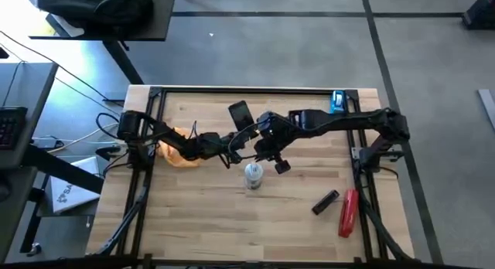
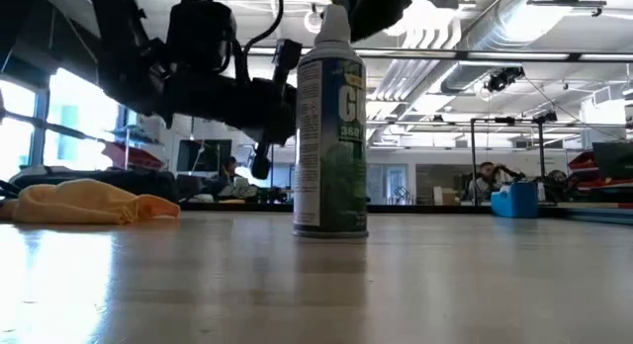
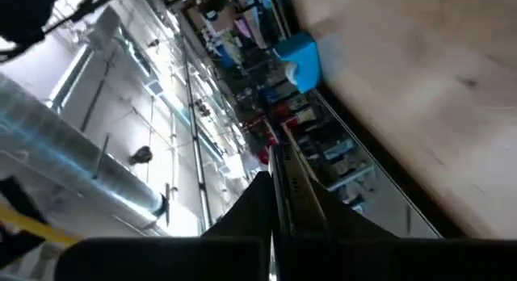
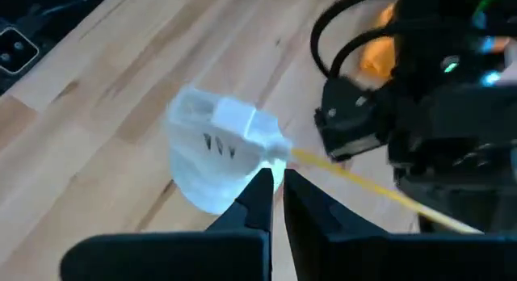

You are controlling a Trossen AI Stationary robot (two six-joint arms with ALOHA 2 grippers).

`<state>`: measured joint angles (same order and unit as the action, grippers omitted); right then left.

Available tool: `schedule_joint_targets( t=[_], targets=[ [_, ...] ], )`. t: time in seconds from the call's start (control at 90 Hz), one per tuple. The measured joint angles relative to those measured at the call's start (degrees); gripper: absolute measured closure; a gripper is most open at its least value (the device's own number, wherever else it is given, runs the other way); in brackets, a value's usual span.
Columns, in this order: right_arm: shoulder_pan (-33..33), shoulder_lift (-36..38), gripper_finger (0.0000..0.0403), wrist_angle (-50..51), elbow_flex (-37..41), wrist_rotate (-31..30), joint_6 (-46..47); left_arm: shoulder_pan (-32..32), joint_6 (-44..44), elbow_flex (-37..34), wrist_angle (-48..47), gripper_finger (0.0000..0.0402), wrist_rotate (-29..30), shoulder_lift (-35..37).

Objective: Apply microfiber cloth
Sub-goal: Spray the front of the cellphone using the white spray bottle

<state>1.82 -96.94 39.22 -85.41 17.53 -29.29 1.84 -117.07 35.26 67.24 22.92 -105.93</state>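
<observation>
1. Microfiber cloth point(image 1: 179, 149): orange-yellow, plain.
2. Spray can point(image 2: 330, 146): green/white label, white cap.
3. Table point(image 1: 232, 215): light wood grain.
4. Tool point(image 1: 348, 212): red.
5. Phone point(image 1: 240, 114): black.
6. Box point(image 1: 338, 102): blue.

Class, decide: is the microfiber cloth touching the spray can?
Apart. The low view shows bare table between the microfiber cloth and the spray can.

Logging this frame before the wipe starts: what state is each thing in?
microfiber cloth: crumpled on the table, not held.
spray can: upright, cap on.
phone: lying flat.
left gripper: shut, empty.
right gripper: nearly shut, above the can's cap.
</observation>
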Motion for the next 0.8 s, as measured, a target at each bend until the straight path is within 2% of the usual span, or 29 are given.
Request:
schedule_joint_targets(
  t=[0.167, 0.3, 0.367, 0.533, 0.8],
  targets=[
    [0.05, 0.38, 0.0403, -0.63, 0.0, 2.32, -0.21, -1.84, 0.43, -1.79, 3.68, 0.0394, -0.62, 0.0],
    [0.75, 2.37, 0.0403, 0.98, 0.0, -2.54, -2.43, -2.84, 0.86, -3.11, 6.54, 0.0394, 0.07, 0.02],
    [1.92, 3.66, 0.0403, -0.92, 0.0, -2.41, -2.72, -3.44, 0.43, -3.99, 6.27, 0.0394, 2.05, 0.02],
    [4.03, 3.08, 0.0403, -6.34, -0.07, 6.15, -3.05, -5.68, 1.81, -6.07, 6.69, 0.0394, 9.71, 0.02],
    [5.69, 2.38, 0.0403, -12.07, -0.05, 16.24, -2.62, -8.91, 3.91, -7.54, 8.16, 0.0394, 10.66, 0.0]
  ],
)
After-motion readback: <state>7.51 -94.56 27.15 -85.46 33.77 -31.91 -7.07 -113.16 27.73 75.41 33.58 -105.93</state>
